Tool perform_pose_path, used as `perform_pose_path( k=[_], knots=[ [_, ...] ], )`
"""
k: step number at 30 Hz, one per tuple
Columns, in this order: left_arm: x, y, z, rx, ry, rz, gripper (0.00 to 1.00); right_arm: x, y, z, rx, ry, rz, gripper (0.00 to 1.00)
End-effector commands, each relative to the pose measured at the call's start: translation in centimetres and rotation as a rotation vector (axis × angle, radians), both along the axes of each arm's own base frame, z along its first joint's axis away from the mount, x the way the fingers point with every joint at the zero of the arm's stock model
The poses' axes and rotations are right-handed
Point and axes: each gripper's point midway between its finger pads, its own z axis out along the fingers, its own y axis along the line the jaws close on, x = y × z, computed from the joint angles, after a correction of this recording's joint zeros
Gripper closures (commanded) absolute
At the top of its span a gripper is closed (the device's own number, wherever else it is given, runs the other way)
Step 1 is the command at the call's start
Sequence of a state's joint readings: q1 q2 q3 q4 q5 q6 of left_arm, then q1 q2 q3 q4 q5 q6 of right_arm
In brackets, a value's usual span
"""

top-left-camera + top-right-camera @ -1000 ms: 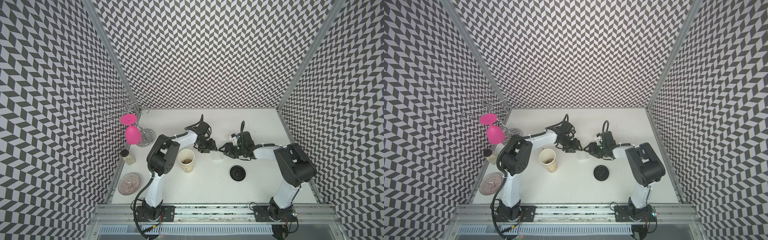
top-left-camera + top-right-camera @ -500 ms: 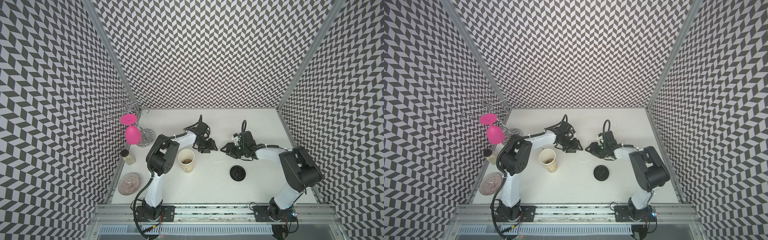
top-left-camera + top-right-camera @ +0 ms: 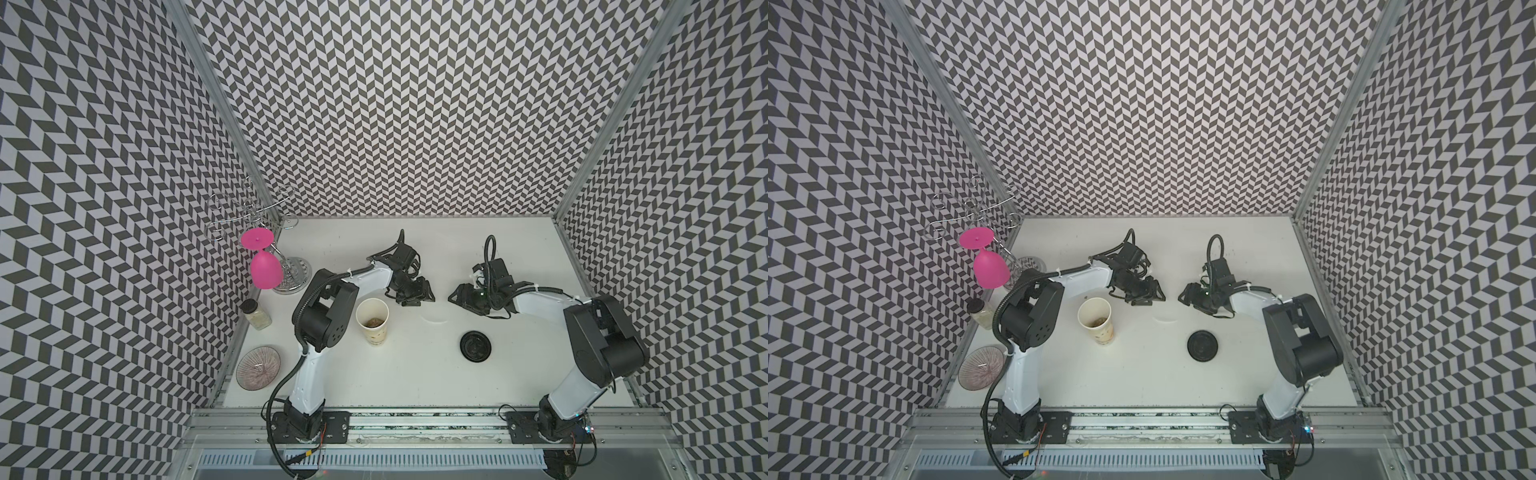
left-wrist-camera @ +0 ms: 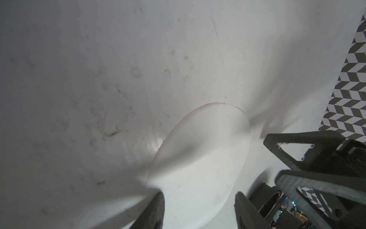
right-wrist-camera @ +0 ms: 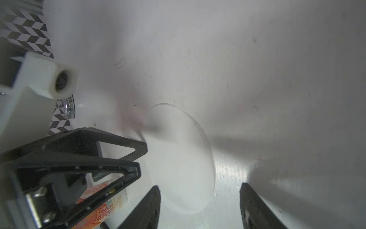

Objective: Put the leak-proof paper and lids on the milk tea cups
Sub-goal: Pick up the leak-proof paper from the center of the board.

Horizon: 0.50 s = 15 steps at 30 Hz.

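Observation:
The leak-proof paper [image 3: 434, 318] [image 3: 1165, 318] is a thin white disc lying flat on the white table between my two grippers. The milk tea cup [image 3: 372, 320] [image 3: 1096, 320] stands upright and uncovered to its left, with brown residue inside. My left gripper [image 3: 422, 298] [image 3: 1149, 296] is low at the paper's left edge and open; in the left wrist view its fingers [image 4: 156, 206] straddle the paper [image 4: 198, 158]. My right gripper [image 3: 456, 298] [image 3: 1185, 297] is open at the paper's right side. In the right wrist view the paper [image 5: 178, 158] lies ahead of it, with nothing gripped.
A round black lid [image 3: 476, 345] lies to the front right of the paper. On the left wall side are a pink goblet [image 3: 264, 270] hanging on a wire rack, a small glass jar [image 3: 255, 313] and a patterned plate [image 3: 258, 368].
My right jaws have widened a little and the right arm's elbow has shifted slightly right. The paper now lies flat on the table. The left gripper has hardly moved.

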State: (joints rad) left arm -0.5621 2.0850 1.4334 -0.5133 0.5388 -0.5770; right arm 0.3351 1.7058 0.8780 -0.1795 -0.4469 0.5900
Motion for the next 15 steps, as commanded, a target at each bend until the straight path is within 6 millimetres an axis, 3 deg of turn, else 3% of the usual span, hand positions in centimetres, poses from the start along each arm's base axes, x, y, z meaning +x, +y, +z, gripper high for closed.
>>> perform_pose_path(
  k=[1,15],
  knots=[
    [-0.4,1.5,-1.1,0.064,0.015,0.019,0.42,0.8,1.2,0.3,0.045,-0.018,0.038,0.37],
    [-1.0,1.4,-2.3,0.045,0.048,0.026,0.44,-1.5,5.7,-2.5,0.202,0.075,0.138,0.37]
  ],
)
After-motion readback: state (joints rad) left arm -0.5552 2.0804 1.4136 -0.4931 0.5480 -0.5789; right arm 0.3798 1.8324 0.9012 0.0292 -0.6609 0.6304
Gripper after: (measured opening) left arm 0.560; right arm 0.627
